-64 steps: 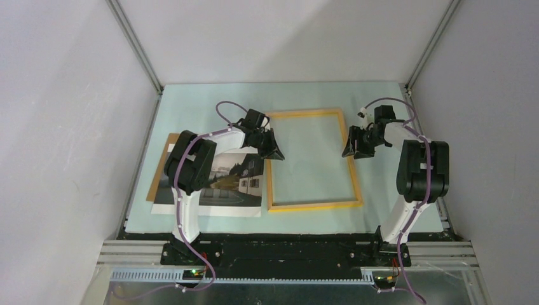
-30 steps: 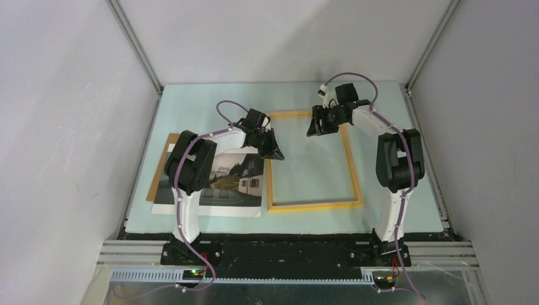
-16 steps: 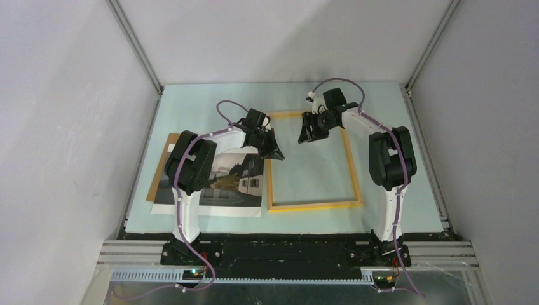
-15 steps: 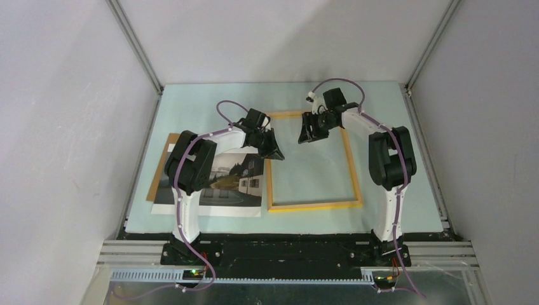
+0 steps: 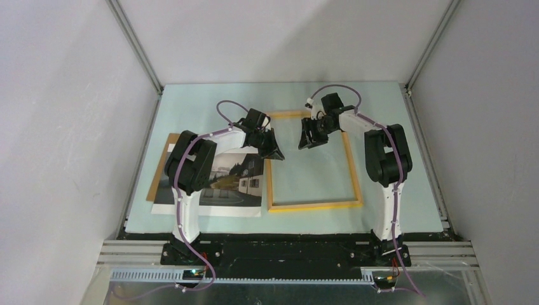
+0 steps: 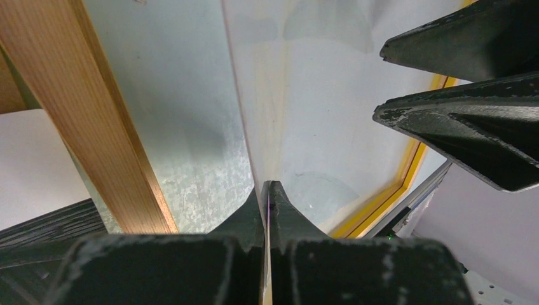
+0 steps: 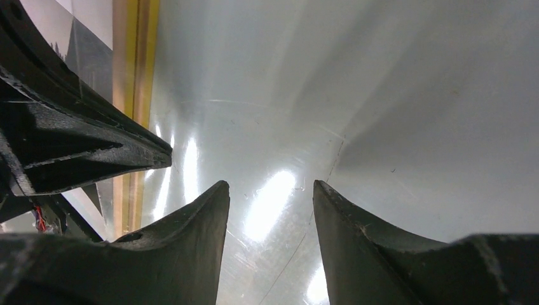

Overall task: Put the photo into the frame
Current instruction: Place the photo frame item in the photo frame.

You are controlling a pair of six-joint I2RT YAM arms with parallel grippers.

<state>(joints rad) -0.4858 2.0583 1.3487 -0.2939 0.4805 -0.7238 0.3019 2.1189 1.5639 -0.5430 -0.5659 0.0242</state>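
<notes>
Top external view lays out the whole table: the photo lies flat just left of the frame, outside it, partly covering a brown board and partly hidden by the left arm. The left fingers sit at the frame's left rail near its middle. The right fingers hang over the far part of the frame's opening, close to them. How either pair stands is too small to read from here.

The left wrist view settles one: the left fingers are pressed together, and the edge of a clear pane runs straight into their tips, pinched there. The wooden rail lies beside it and the right fingers show at the upper right.

The right wrist view settles the other: the right fingers are spread with nothing between them, above a glossy, reflecting surface, with the left fingers just to their left
</notes>
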